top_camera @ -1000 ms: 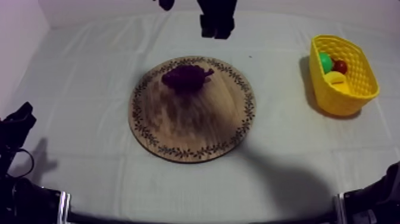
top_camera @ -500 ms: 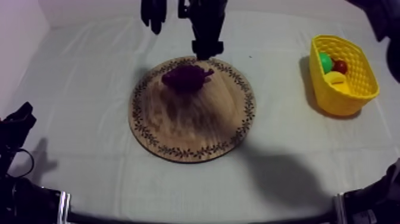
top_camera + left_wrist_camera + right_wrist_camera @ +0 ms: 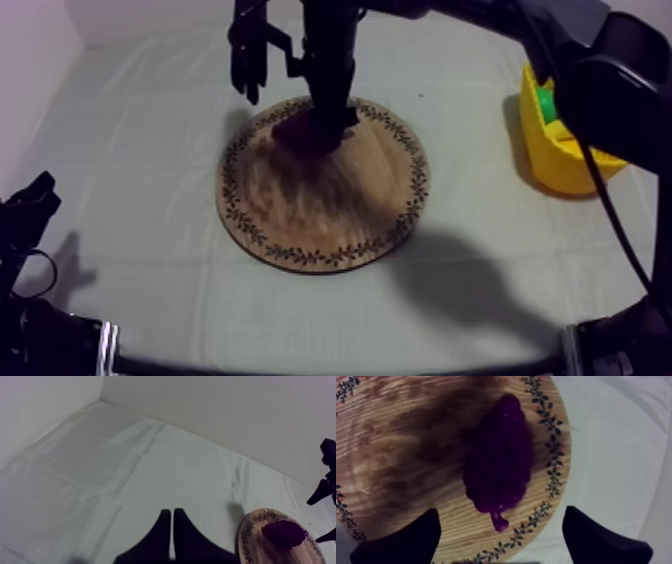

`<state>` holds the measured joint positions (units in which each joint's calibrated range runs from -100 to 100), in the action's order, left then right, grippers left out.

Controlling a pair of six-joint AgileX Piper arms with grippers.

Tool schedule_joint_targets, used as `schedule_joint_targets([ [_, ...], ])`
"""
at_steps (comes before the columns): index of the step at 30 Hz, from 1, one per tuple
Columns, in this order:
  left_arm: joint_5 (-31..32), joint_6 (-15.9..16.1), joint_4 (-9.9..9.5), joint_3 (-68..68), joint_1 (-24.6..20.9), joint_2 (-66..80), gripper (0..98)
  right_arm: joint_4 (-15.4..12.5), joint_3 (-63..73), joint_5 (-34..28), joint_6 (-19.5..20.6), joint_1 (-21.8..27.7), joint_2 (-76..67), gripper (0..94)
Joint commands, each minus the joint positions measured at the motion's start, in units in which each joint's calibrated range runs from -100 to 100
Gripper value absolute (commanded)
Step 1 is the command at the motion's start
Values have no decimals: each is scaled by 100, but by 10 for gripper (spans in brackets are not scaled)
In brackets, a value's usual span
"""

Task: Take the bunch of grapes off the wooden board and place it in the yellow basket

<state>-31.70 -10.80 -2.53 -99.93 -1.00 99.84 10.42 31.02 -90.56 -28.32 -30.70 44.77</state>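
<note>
A dark purple bunch of grapes [image 3: 300,133] lies on the far part of the round wooden board [image 3: 320,215]. My right arm reaches in from the upper right. Its gripper [image 3: 292,97] hangs open just over the grapes, one finger out to the left of them and the other at their right end. In the right wrist view the grapes [image 3: 498,466] lie on the board [image 3: 401,451] between the two wide-apart fingers of my right gripper [image 3: 501,512]. My left gripper [image 3: 30,210] rests low at the left; its fingers [image 3: 162,531] lie together, shut on nothing.
The yellow basket [image 3: 560,165] stands at the right, partly hidden by my right arm, with a green fruit [image 3: 545,100] showing inside. In the left wrist view, the board [image 3: 255,541] with the grapes [image 3: 284,532] lies at the lower right edge.
My right arm has come down from the far edge onto the board, bringing its open gripper over the grapes. The arm now covers part of the basket. My left arm has not moved.
</note>
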Motion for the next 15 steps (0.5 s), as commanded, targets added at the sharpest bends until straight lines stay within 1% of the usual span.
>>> schedule_joint_targets([
  [1, 2, -2, 1, 4, 2, -2, 0, -12, 13, -47, -4, -20, 119, 738],
  [7, 2, -2, 1, 4, 2, -2, 0, 9, 113, -43, 10, -54, 469, 739],
  [15, 2, -2, 1, 4, 2, -2, 0, 63, 574, -67, -3, -42, 937, 737],
])
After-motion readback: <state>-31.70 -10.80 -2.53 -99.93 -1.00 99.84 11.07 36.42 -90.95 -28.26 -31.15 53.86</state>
